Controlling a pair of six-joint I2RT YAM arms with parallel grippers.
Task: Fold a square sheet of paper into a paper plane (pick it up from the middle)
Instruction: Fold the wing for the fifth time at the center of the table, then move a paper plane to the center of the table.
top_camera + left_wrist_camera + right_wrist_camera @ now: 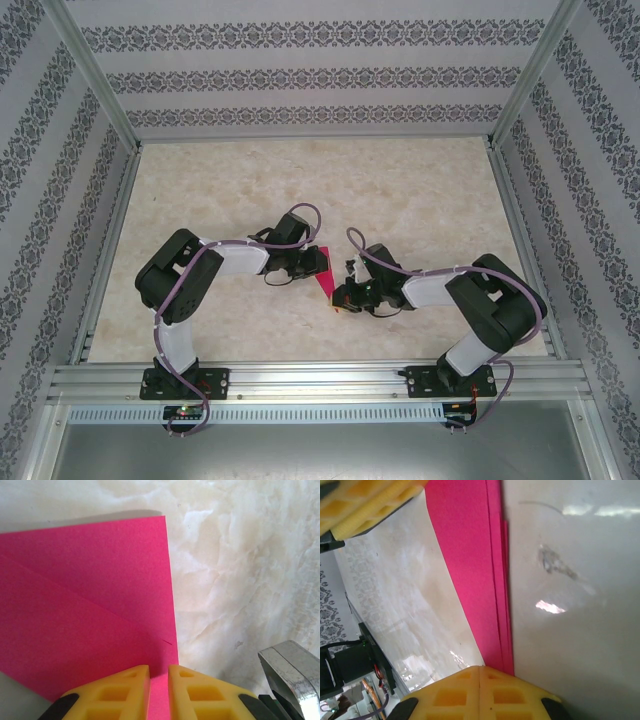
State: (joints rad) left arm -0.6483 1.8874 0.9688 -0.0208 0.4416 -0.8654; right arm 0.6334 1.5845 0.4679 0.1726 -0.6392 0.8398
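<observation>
Right fingers (pixel 481 690) are pressed tight together. The near tip of the square sheet of paper (pixel 470 555) runs right into them, so it looks pinched there.

The paper is bright pink and sits between the two arms. It is not a flat square now. Along one side, a few thin pink edges lie one beside the other, like pages. A slanted fold line also runs across the paper. So I think some folds are made, but it is not a paper plane yet, since it has a pointed nose but no wings. I cannot tell if the paper lies flat or is lifted a little.

On the far side of the paper are the left fingers (pixel 146 692). They are part open, with a thin strip of pink between them, but they do not hold that edge yet.

Past the paper, the pale surface (pixel 400 190) goes on to the back.

The step in hand looks like making one more fold while the near end is held. The next move needs the pink edges lined up first. Then the fold should be pressed down along its whole line. The paper is thin, so a hard pull could tear it or slip it out.
</observation>
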